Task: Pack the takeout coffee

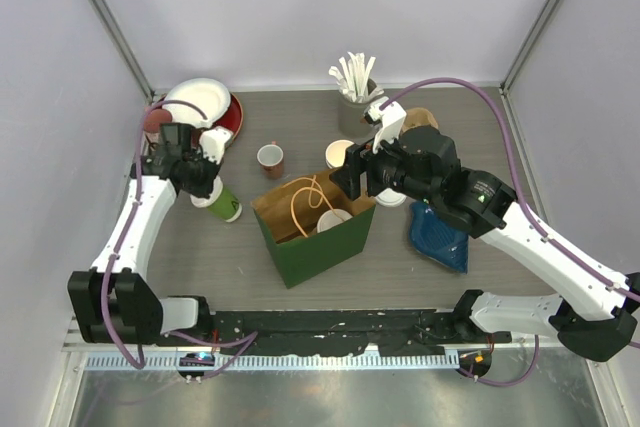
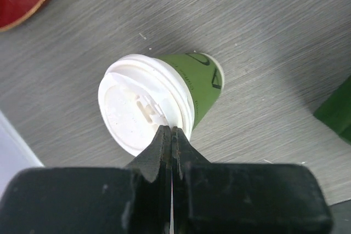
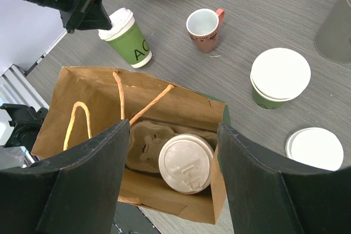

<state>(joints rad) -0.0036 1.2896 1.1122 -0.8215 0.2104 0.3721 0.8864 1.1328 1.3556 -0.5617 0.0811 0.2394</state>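
Observation:
One takeout coffee, a green cup (image 2: 203, 83) with a white lid (image 2: 137, 108), is held tilted by its lid left of the bag. My left gripper (image 2: 171, 130) is shut, its tips pinching that lid's near rim; the same cup (image 3: 127, 39) shows in the right wrist view. My right gripper (image 3: 174, 127) hangs open over the green paper bag (image 1: 318, 245). Inside the bag a lidded cup (image 3: 186, 163) sits in a pulp carrier (image 3: 143, 145). Another lidded green cup (image 3: 279, 78) stands right of the bag's far side.
A red-and-white cup (image 1: 270, 159) stands behind the bag. White plates on a red tray (image 1: 205, 105) fill the back left corner. A holder of white stirrers (image 1: 355, 87) stands at the back. A loose white lid (image 3: 315, 149) and a blue cloth (image 1: 437, 232) lie right of the bag.

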